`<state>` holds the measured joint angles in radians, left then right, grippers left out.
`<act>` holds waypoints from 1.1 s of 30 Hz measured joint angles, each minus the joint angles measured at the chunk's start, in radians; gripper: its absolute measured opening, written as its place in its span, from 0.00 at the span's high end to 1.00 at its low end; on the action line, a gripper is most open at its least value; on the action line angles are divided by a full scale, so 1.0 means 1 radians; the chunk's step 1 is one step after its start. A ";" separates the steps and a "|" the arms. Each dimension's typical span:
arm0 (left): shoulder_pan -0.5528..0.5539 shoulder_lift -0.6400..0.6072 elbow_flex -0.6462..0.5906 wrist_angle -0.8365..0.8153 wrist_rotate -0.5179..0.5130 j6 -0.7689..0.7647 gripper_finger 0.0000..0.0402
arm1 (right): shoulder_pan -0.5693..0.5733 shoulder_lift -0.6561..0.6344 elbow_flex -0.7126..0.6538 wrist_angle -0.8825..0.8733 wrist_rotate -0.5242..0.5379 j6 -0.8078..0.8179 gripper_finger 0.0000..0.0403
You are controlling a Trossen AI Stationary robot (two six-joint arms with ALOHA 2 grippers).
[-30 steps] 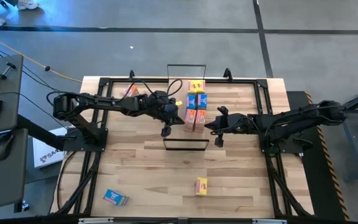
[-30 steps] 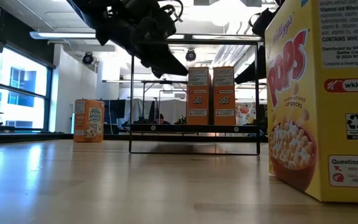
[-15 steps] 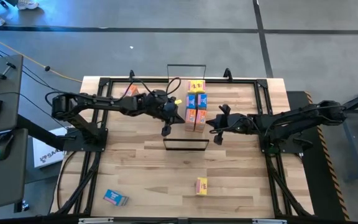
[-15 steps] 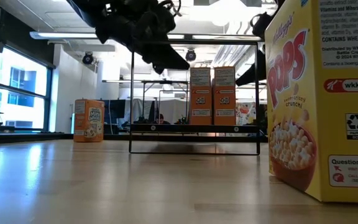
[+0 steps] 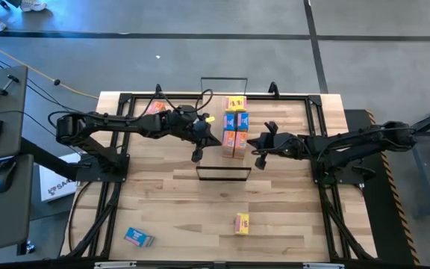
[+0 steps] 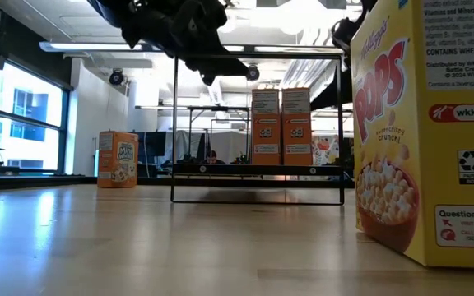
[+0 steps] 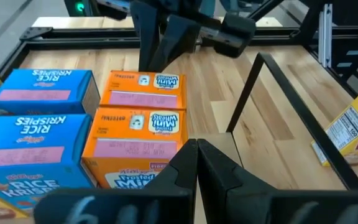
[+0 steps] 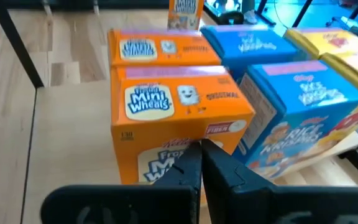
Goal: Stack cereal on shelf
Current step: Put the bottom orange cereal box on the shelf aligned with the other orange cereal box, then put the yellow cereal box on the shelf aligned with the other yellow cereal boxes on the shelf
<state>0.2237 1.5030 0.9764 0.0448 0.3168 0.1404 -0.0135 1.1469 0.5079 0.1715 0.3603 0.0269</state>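
The shelf (image 5: 226,163) is a light-wood board with black wire loops at both short ends, standing mid-table. Several small cereal boxes stand on it in a block: orange ones (image 5: 234,144) at the near end, then blue (image 5: 236,119) and yellow (image 5: 235,102). My left gripper (image 5: 213,140) is shut and hovers on the block's left side, raised above the shelf frame in the low view (image 6: 233,72). My right gripper (image 5: 252,146) is shut and points level at the nearest orange box (image 8: 179,118) from the right. Loose boxes lie on the table. My right gripper (image 8: 201,152) has its shut fingertips right at the side face (image 8: 166,165) of the nearest orange box, coming level from the table's right. Whether they touch it, I cannot tell. The box stands upright on the shelf board.
A yellow Pops box (image 5: 242,223) stands near the table's near edge and fills the low view's right side (image 6: 430,131). A blue box (image 5: 138,237) lies at the near left corner. An orange box (image 5: 155,109) stands far left of the shelf. Black rails frame the tabletop.
My left gripper has risen, staying shut. My right gripper has moved a little toward the table's far edge.
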 joint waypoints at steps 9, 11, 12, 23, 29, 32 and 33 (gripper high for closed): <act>0.000 -0.006 -0.004 0.011 -0.001 0.021 1.00 | 0.000 -0.014 0.000 0.027 -0.005 0.002 1.00; 0.000 -0.023 -0.037 0.068 -0.001 0.021 1.00 | 0.007 -0.036 0.015 -0.006 -0.005 0.028 1.00; 0.000 -0.037 -0.065 0.108 -0.001 0.020 1.00 | 0.012 -0.048 0.032 -0.038 -0.005 0.047 1.00; 0.018 -0.292 -0.384 0.503 -0.071 -0.042 1.00 | 0.164 -0.016 0.437 -0.676 0.026 0.442 0.99; 0.026 -0.389 -0.477 0.514 -0.147 -0.034 1.00 | 0.312 0.155 0.660 -0.995 0.024 0.786 0.87; 0.032 -0.418 -0.524 0.538 -0.148 -0.036 1.00 | 0.384 0.261 0.765 -1.111 -0.016 0.940 0.75; 0.032 -0.427 -0.537 0.537 -0.148 -0.045 1.00 | 0.405 0.297 0.799 -1.140 -0.037 0.999 0.70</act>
<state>0.2562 1.0762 0.4393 0.5822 0.1690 0.0955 0.3916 1.4435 1.3072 -0.9682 0.3228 1.0257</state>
